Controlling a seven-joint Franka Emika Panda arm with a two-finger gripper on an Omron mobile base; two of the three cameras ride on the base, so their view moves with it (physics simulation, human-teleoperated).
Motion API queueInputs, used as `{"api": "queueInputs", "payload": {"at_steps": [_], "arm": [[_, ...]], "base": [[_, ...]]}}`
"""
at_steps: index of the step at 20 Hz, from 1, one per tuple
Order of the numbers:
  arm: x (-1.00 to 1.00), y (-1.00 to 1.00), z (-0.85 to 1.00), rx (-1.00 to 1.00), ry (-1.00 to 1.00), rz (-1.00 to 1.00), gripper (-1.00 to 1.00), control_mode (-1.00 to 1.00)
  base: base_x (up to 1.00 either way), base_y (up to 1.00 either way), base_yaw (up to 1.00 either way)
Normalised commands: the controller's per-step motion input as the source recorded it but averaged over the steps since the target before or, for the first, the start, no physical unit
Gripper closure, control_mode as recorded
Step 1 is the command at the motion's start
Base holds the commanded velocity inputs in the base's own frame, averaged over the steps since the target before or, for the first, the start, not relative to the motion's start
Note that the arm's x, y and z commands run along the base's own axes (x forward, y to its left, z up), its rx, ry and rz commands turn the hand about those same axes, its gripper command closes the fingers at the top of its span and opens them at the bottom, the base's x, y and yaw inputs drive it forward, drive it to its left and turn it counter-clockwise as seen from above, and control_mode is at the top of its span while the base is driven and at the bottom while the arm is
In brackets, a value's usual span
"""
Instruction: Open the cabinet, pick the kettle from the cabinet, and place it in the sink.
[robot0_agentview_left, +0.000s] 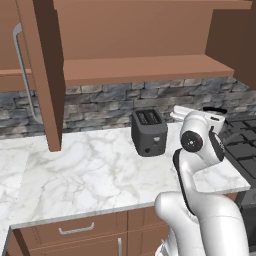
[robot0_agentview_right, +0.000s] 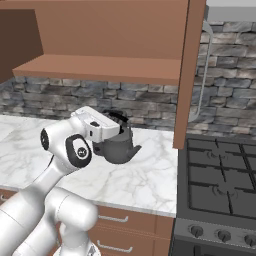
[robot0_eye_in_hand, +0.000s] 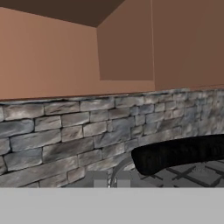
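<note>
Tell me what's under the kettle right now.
The kettle hangs from the gripper by its black handle, above the marble counter. Only bare counter lies beneath it. The counter strip right behind its body is covered from view.

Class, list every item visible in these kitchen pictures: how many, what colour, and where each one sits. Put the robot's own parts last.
Reddish-brown wood wall cabinet: one, doors swung open, above the counter.
Long silver bar handles: two, one on each open door.
Small dark-grey metal kettle: one, held above the counter.
Boxy black two-slot toaster: one, on the counter.
White marble counter: one, below the cabinet.
Grey stone backsplash: one, behind the counter.
Black stove: one, right of the counter.
White arm's gripper: one, shut on the kettle's black handle.
</note>
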Motion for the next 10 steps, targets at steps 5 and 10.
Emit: {"api": "queueInputs", "payload": {"at_steps": [5,10], "arm": [[0.00,0.00,0.00,0.00,0.00,0.00,1.00,1.00],[0.00,0.00,0.00,0.00,0.00,0.00,1.00,1.00]], "base": [[0.00,0.00,0.00],[0.00,0.00,0.00]]}}
